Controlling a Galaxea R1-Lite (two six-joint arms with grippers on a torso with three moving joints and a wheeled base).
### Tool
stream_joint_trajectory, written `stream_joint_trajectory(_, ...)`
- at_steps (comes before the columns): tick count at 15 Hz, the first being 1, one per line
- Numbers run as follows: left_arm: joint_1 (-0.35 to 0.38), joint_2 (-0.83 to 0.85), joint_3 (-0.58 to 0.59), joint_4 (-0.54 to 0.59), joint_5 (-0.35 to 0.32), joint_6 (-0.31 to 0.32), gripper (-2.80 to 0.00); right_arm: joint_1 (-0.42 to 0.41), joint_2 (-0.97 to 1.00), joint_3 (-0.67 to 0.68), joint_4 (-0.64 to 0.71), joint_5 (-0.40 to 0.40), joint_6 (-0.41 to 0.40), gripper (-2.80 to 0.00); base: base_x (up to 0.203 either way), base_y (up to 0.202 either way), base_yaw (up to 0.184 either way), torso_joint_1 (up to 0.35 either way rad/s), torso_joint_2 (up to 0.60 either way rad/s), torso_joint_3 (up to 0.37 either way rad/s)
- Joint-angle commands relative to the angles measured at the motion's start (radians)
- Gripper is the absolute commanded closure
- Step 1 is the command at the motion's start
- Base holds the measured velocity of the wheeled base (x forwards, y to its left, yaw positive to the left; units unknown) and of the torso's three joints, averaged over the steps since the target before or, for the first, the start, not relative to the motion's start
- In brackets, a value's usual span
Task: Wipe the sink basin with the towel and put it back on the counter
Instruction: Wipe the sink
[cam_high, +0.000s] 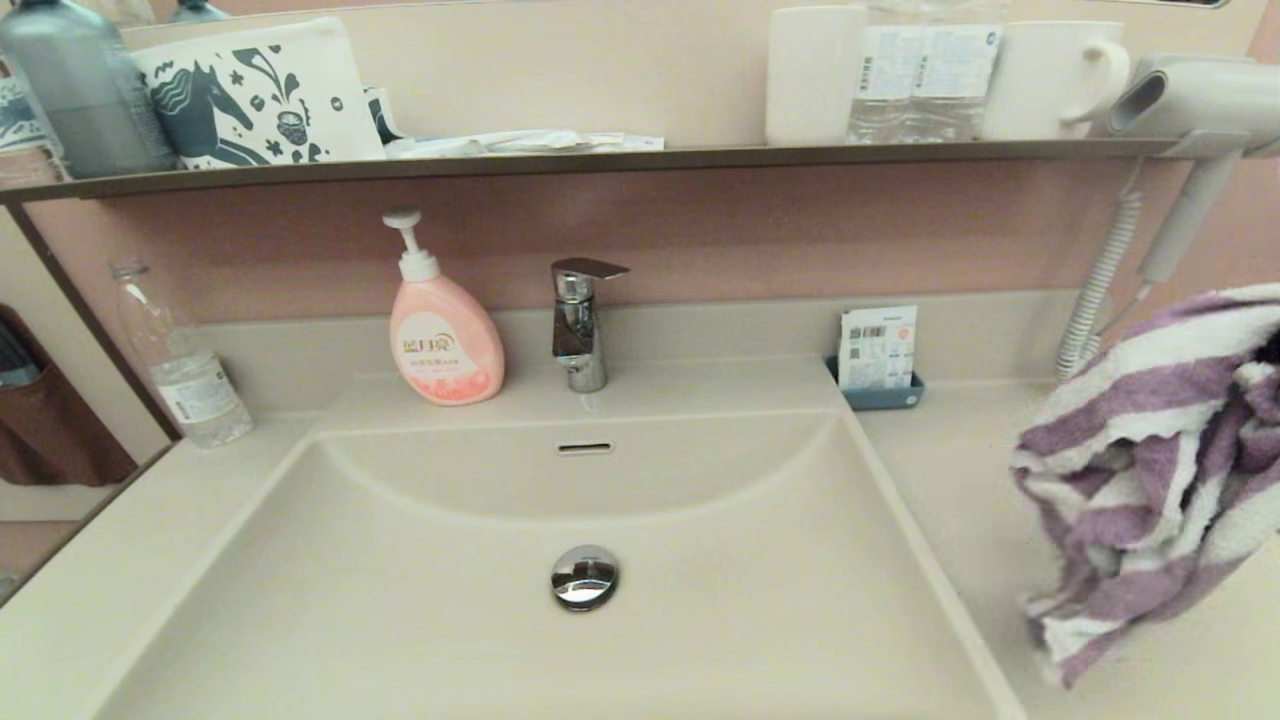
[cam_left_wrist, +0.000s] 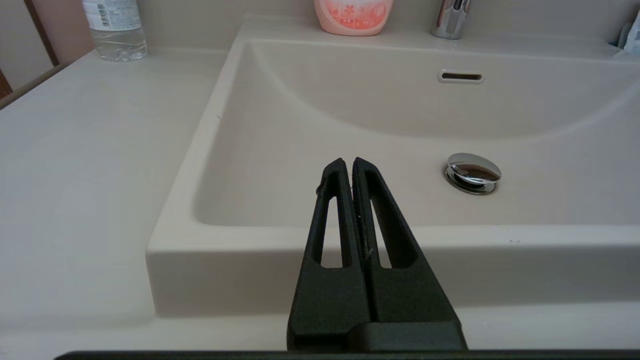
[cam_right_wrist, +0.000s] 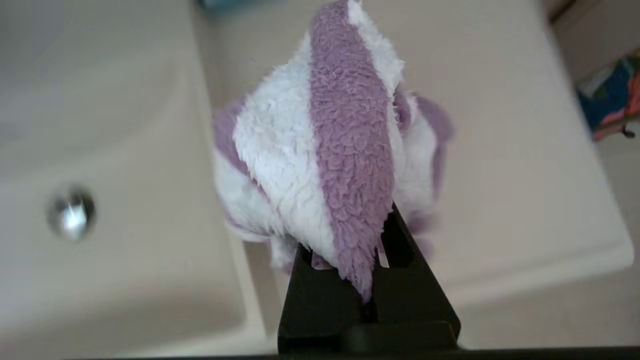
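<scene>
The purple-and-white striped towel (cam_high: 1140, 470) hangs bunched in the air over the counter (cam_high: 960, 480), to the right of the sink basin (cam_high: 400, 600). My right gripper (cam_right_wrist: 360, 210) is shut on the towel (cam_right_wrist: 325, 150), which covers its fingertips; in the head view the cloth hides the gripper. The basin holds a chrome drain plug (cam_high: 584, 577) and an overflow slot (cam_high: 584, 447). My left gripper (cam_left_wrist: 347, 162) is shut on nothing, low in front of the basin's front rim (cam_left_wrist: 350, 235), and is out of the head view.
On the back ledge stand a pink soap pump bottle (cam_high: 440, 340) and a chrome faucet (cam_high: 580, 320), with a water bottle (cam_high: 180, 370) on the left counter. A blue card holder (cam_high: 878, 380) sits back right. A hair dryer (cam_high: 1200, 100) with a coiled cord (cam_high: 1100, 290) hangs right, under the dark shelf (cam_high: 600, 160).
</scene>
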Motion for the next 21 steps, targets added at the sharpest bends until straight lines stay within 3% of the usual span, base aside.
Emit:
stream_joint_trajectory(1,0.001,0.0,0.0,-0.001,0.0,-0.001,0.0,-0.076,-0.017,-0.017,-0.037,0.002,-0.001,0.0,0.0,0.0,0.0,0.0,0.0,0.0)
stream_joint_trajectory(4,0.001,0.0,0.0,-0.001,0.0,-0.001,0.0,-0.148,-0.001,-0.042,-0.091,0.013,-0.007,0.0,0.0,0.0,0.0,0.0,0.0,0.0)
stream_joint_trajectory(8,0.001,0.0,0.0,-0.001,-0.001,-0.001,0.0,-0.191,-0.003,0.091,-0.097,0.011,-0.019,0.0,0.0,0.0,0.0,0.0,0.0,0.0)
stream_joint_trajectory(14,0.001,0.0,0.0,-0.001,0.0,-0.001,0.0,-0.461,0.109,0.282,-0.125,0.006,-0.108,0.0,0.0,0.0,0.0,0.0,0.0,0.0)
stream_joint_trajectory(18,0.001,0.0,0.0,-0.001,0.0,-0.001,0.0,-0.449,0.153,0.404,-0.195,0.007,-0.115,0.0,0.0,0.0,0.0,0.0,0.0,0.0)
stream_joint_trajectory(21,0.001,0.0,0.0,-0.001,-0.001,-0.001,0.0,-0.295,0.161,0.437,-0.215,0.02,-0.034,0.0,0.0,0.0,0.0,0.0,0.0,0.0)
